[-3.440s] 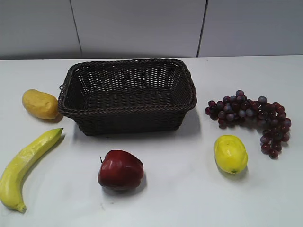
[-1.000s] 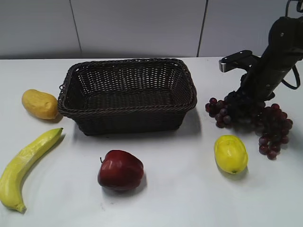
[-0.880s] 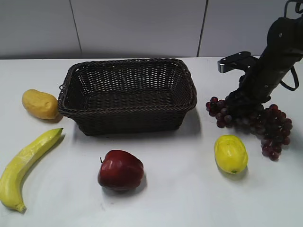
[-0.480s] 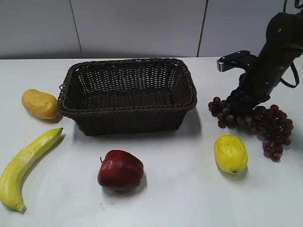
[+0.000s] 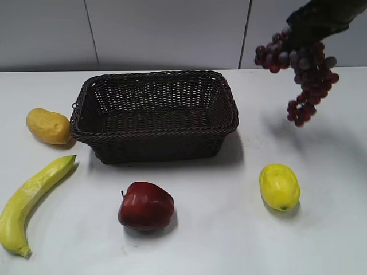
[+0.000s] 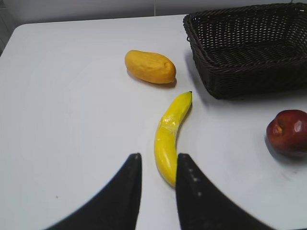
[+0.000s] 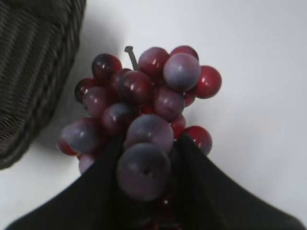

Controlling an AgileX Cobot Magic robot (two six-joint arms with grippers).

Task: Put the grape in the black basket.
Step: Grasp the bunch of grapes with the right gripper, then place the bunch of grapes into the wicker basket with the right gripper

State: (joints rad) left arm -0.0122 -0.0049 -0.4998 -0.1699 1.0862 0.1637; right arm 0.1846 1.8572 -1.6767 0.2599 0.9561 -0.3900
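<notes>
My right gripper [image 5: 298, 40] is shut on the grape [image 5: 303, 74], a bunch of dark red-purple and bluish-grey grapes, and holds it high above the table, right of the black basket [image 5: 153, 134]. The bunch hangs down from the gripper. In the right wrist view the grape [image 7: 144, 110] sits between my fingers [image 7: 103, 184], and the black basket's edge [image 7: 33, 72] is at the left. My left gripper [image 6: 157, 160] hangs high over the table near the banana, its jaws a narrow gap apart and empty. The black basket [image 6: 249, 81] is at that view's upper right.
A red apple [image 5: 145, 205] lies in front of the basket. A yellow lemon-like fruit [image 5: 279, 186] lies at the front right. A banana [image 5: 31, 197] and an orange-yellow mango [image 5: 48, 125] lie at the left. A grey wall runs behind the table.
My right gripper came down on the grape, closed on it and has lifted it off the table, up and slightly left. The left arm and the other fruit have not moved.
</notes>
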